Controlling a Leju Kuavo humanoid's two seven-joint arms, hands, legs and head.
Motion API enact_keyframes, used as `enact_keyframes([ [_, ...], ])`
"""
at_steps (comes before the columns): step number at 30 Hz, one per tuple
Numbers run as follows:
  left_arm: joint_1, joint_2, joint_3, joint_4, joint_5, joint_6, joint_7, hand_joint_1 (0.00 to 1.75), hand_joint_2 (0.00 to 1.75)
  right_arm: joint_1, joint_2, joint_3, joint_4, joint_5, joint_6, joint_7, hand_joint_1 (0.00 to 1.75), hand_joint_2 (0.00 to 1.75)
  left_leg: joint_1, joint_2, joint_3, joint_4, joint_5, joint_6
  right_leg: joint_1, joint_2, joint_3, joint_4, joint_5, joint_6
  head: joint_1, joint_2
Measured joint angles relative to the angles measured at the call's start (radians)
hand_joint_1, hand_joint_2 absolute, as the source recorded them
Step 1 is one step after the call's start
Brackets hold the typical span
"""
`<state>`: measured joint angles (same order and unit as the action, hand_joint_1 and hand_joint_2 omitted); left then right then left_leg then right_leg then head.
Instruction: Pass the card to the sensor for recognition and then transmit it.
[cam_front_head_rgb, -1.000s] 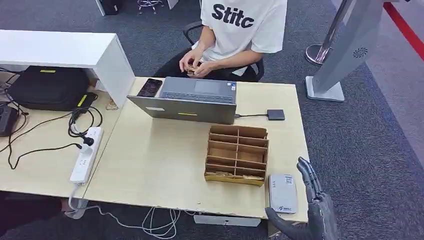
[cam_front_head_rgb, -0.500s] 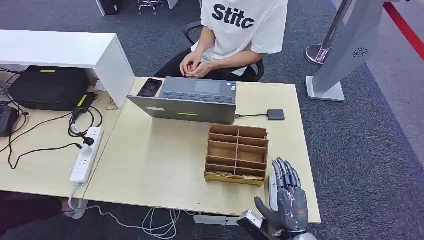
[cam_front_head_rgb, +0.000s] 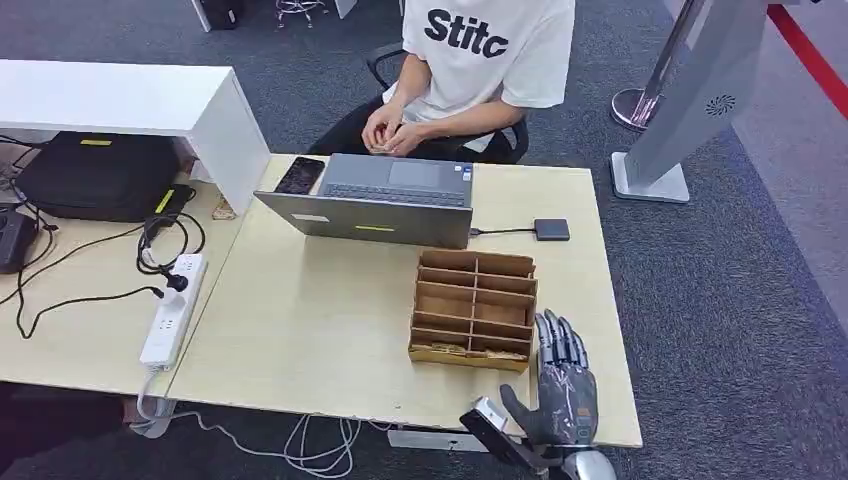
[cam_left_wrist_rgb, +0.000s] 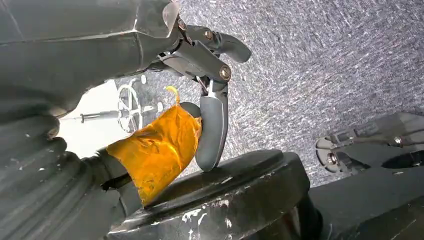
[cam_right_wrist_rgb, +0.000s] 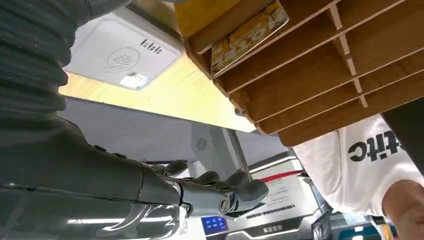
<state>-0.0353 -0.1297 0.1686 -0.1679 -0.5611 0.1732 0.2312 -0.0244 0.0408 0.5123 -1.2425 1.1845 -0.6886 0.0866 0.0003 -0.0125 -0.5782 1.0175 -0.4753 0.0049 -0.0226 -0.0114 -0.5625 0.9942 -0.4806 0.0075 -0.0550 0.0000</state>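
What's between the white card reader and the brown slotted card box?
Nothing: right wrist view shows just bare pale wooden tabletop between white card reader and brown slotted card box.

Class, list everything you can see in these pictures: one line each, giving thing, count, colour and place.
Card organiser: one, brown, near right of desk.
Cards: yellow patterned, in its nearest slots; count unclear.
Sensor: one, white, beside the organiser, under the right hand.
Laptop: one, grey, far side of desk.
Phone: one, black, left of laptop.
Power strip: one, white, left desk.
Bag: one, black, left.
Person: one, white shirt, seated behind desk.
Right hand: grey, fingers extended, empty.
Left hand: dark, over carpet.
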Motion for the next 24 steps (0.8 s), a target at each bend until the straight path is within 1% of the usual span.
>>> enact_keyframes([
  [3, -0.002, 0.000, 0.000, 0.000, -0.002, 0.000, 0.019, 0.00, 1.75, -0.009, 0.013, -0.003, 0.019, -0.002, 0.000, -0.016, 0.00, 1.75, 0.000, 0.000, 0.000, 0.000, 0.000, 0.000, 0.000, 0.000, 0.000, 0.000, 0.000, 0.000, 0.000, 0.000],
  [7, -0.003, 0.000, 0.000, 0.000, -0.009, -0.002, 0.024, 0.00, 1.75, -0.027, 0.033, -0.004, 0.054, -0.019, -0.002, -0.045, 0.00, 1.75, 0.000, 0.000, 0.000, 0.000, 0.000, 0.000, 0.000, 0.000, 0.000, 0.000, 0.000, 0.000, 0.000, 0.000],
  [17, -0.004, 0.000, 0.000, 0.000, -0.015, -0.005, 0.027, 0.00, 1.75, -0.065, 0.067, -0.006, 0.135, -0.046, -0.003, -0.061, 0.00, 1.75, 0.000, 0.000, 0.000, 0.000, 0.000, 0.000, 0.000, 0.000, 0.000, 0.000, 0.000, 0.000, 0.000, 0.000],
  [18, -0.004, 0.000, 0.000, 0.000, -0.016, -0.005, 0.027, 0.00, 1.75, -0.068, 0.069, -0.008, 0.142, -0.042, -0.003, -0.060, 0.09, 1.75, 0.000, 0.000, 0.000, 0.000, 0.000, 0.000, 0.000, 0.000, 0.000, 0.000, 0.000, 0.000, 0.000, 0.000],
  [19, -0.004, 0.000, 0.000, 0.000, -0.018, -0.005, 0.027, 0.00, 1.75, -0.070, 0.072, -0.014, 0.151, -0.022, -0.003, -0.051, 1.31, 1.75, 0.000, 0.000, 0.000, 0.000, 0.000, 0.000, 0.000, 0.000, 0.000, 0.000, 0.000, 0.000, 0.000, 0.000],
  [20, -0.004, 0.000, 0.000, 0.000, -0.019, -0.006, 0.027, 0.00, 1.75, -0.071, 0.073, -0.022, 0.157, 0.002, -0.003, -0.041, 1.40, 1.75, 0.000, 0.000, 0.000, 0.000, 0.000, 0.000, 0.000, 0.000, 0.000, 0.000, 0.000, 0.000, 0.000, 0.000],
  [21, -0.004, 0.000, 0.000, 0.000, -0.022, -0.007, 0.027, 0.00, 1.75, -0.072, 0.075, -0.029, 0.163, 0.024, -0.003, -0.034, 1.40, 1.75, 0.000, 0.000, 0.000, 0.000, 0.000, 0.000, 0.000, 0.000, 0.000, 0.000, 0.000, 0.000, 0.000, 0.000],
  [22, -0.004, 0.000, 0.000, 0.000, -0.024, -0.007, 0.027, 0.00, 1.75, -0.073, 0.076, -0.034, 0.168, 0.044, -0.004, -0.024, 1.47, 1.75, 0.000, 0.000, 0.000, 0.000, 0.000, 0.000, 0.000, 0.000, 0.000, 0.000, 0.000, 0.000, 0.000, 0.000],
  [23, -0.004, 0.000, 0.000, 0.000, -0.026, -0.007, 0.028, 0.00, 1.75, -0.073, 0.077, -0.042, 0.173, 0.057, -0.004, -0.019, 1.48, 1.75, 0.000, 0.000, 0.000, 0.000, 0.000, 0.000, 0.000, 0.000, 0.000, 0.000, 0.000, 0.000, 0.000, 0.000],
  [24, -0.004, 0.000, 0.000, 0.000, -0.027, -0.007, 0.028, 0.00, 1.75, -0.073, 0.079, -0.049, 0.177, 0.064, -0.004, -0.016, 1.54, 1.75, 0.000, 0.000, 0.000, 0.000, 0.000, 0.000, 0.000, 0.000, 0.000, 0.000, 0.000, 0.000, 0.000, 0.000],
])
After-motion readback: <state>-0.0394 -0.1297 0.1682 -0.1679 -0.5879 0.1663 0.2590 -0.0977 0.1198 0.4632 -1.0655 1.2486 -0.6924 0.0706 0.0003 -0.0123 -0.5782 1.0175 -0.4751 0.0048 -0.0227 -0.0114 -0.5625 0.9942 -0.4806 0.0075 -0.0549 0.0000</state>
